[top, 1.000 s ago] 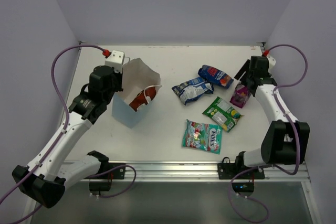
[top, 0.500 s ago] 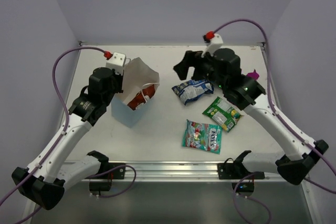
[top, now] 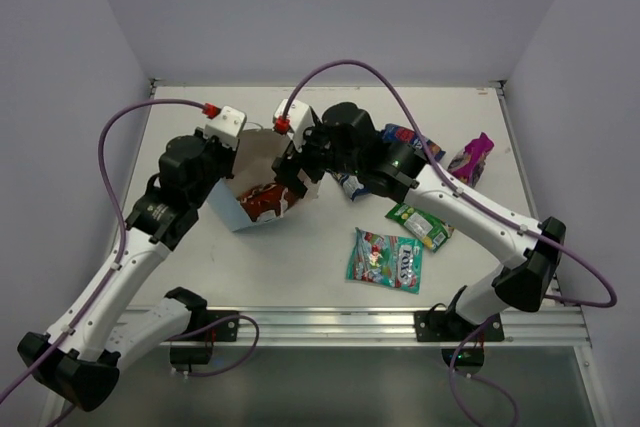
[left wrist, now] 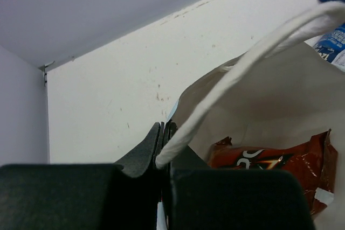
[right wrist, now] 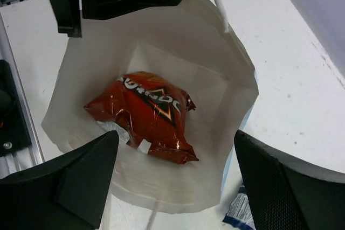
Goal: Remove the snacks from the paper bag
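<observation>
The light-blue paper bag (top: 250, 153) stands at the left, tipped so that its white inside faces the right arm. My left gripper (top: 228, 160) is shut on its rim and a white loop handle (left wrist: 245, 71), as the left wrist view (left wrist: 163, 133) shows. The red-orange Doritos packet (right wrist: 151, 114) lies on the bag's bottom (top: 262, 203). My right gripper (right wrist: 175, 181) is open and empty at the bag's mouth (top: 293, 177), apart from the packet. On the table lie the teal (top: 385, 259), green-yellow (top: 422, 224), dark blue with red (top: 408, 137) and magenta-purple (top: 472, 156) packets. The blue-white packet (right wrist: 240, 212) is mostly hidden under the right arm.
The table's back wall and side walls close in the workspace. The right arm's forearm (top: 470, 207) stretches across the loose packets. A metal rail (top: 330, 322) runs along the near edge.
My right arm has swung from the far right, by the magenta-purple packet, across to the bag's mouth. The bag has tipped further open towards it. The left gripper keeps its hold.
</observation>
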### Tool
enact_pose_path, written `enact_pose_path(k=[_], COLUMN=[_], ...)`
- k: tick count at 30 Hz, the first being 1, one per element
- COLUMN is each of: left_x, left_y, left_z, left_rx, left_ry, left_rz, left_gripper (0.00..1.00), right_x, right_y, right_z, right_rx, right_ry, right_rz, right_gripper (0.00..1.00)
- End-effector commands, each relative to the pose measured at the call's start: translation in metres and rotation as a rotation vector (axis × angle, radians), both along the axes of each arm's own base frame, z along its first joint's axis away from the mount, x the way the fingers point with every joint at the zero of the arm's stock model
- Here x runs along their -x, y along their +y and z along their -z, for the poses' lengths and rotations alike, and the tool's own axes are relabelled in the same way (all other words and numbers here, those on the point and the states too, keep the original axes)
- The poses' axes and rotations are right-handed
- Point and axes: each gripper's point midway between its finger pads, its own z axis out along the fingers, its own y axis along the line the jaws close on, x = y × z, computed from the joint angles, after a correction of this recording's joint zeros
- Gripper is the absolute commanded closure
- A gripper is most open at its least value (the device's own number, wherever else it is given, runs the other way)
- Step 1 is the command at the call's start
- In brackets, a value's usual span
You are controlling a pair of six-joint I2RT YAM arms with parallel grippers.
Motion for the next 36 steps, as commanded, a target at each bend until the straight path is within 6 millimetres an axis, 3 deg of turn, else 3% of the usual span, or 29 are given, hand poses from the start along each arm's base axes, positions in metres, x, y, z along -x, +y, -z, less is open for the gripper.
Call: enact_pose_path(k=[1, 4, 9, 12, 17, 20, 23, 27, 30, 33, 36], left_x=[-0.008, -0.012, -0.011, -0.003, 0.009, 0.014, 0.015, 0.013, 0.013, 0.013, 0.014], left_y=[-0.015, -0.023, -0.033, -0.041, -0.044, -0.043, -0.042, -0.041, -0.041, -0.041, -0.042], left_z=[-0.044, -0.047, -0.038, -0.03, -0.029, -0.031, -0.025, -0.016, -0.014, -0.013, -0.013], left_rx=[0.008, -0.013, -0.052, -0.047, -0.059, -0.072, -0.087, -0.097, -0.094, -0.095, -0.095], left_ry=[-0.152, -0.167, -0.158, -0.151, -0.178, -0.196, -0.186, -0.166, -0.16, -0.159, -0.159], left_rz=[0.09, 0.135, 0.21, 0.272, 0.321, 0.334, 0.339, 0.332, 0.335, 0.333, 0.339], left_gripper=[1.0, 1.0, 1.0, 1.0, 1.0, 1.0, 1.0, 1.0, 1.0, 1.0, 1.0], right_x=[0.01, 0.022, 0.045, 0.038, 0.014, 0.012, 0.024, 0.045, 0.047, 0.043, 0.029], right_y=[0.006, 0.004, 0.005, 0.007, 0.013, 0.013, 0.016, 0.011, 0.005, 0.002, -0.003], right_z=[-0.009, 0.011, 0.005, 0.008, 0.047, 0.062, 0.042, -0.006, -0.027, -0.034, -0.028], right_rx=[0.003, 0.029, 0.01, 0.006, 0.089, 0.11, 0.072, -0.026, -0.07, -0.075, -0.037], right_ry=[-0.082, -0.024, -0.032, -0.085, -0.114, -0.109, -0.065, -0.053, -0.083, -0.105, -0.15], right_rz=[-0.119, -0.144, -0.16, -0.124, -0.066, -0.06, -0.093, -0.146, -0.136, -0.109, -0.058], right_gripper=[0.11, 0.12, 0.16, 0.2, 0.24, 0.29, 0.29, 0.28, 0.27, 0.28, 0.3])
